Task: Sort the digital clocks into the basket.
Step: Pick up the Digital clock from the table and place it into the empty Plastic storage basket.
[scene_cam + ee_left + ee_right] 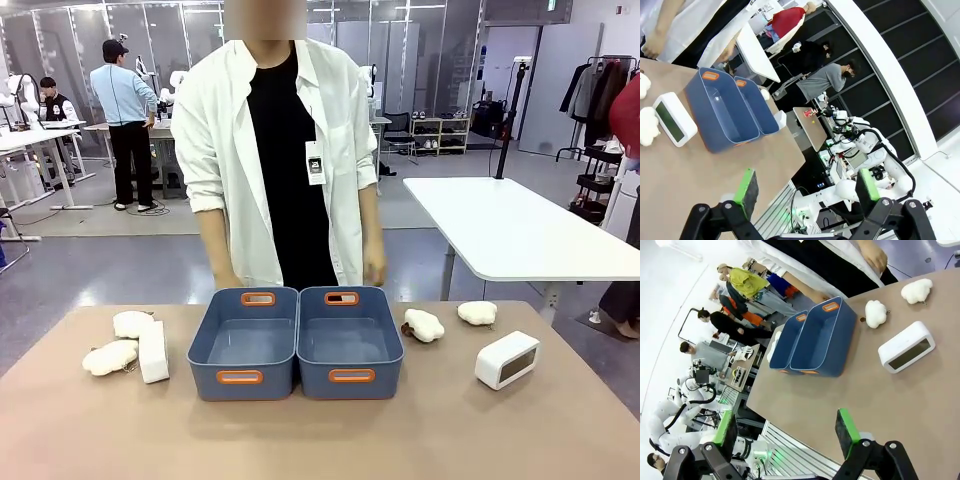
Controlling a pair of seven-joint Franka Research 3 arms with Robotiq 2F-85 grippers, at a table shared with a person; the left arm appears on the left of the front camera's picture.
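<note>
The brown tabletop (320, 440) carries two blue baskets touching side by side at its middle, the left basket (270, 383) and the right basket (385, 380), both empty. The left tool (807, 186) and the right tool (786, 426) hang above the tabletop, jaws spread wide, gripping nothing. The right clock (507, 359) stands well right of the baskets. The left clock (153, 352) lies left of them, touching a plush toy (110, 357).
</note>
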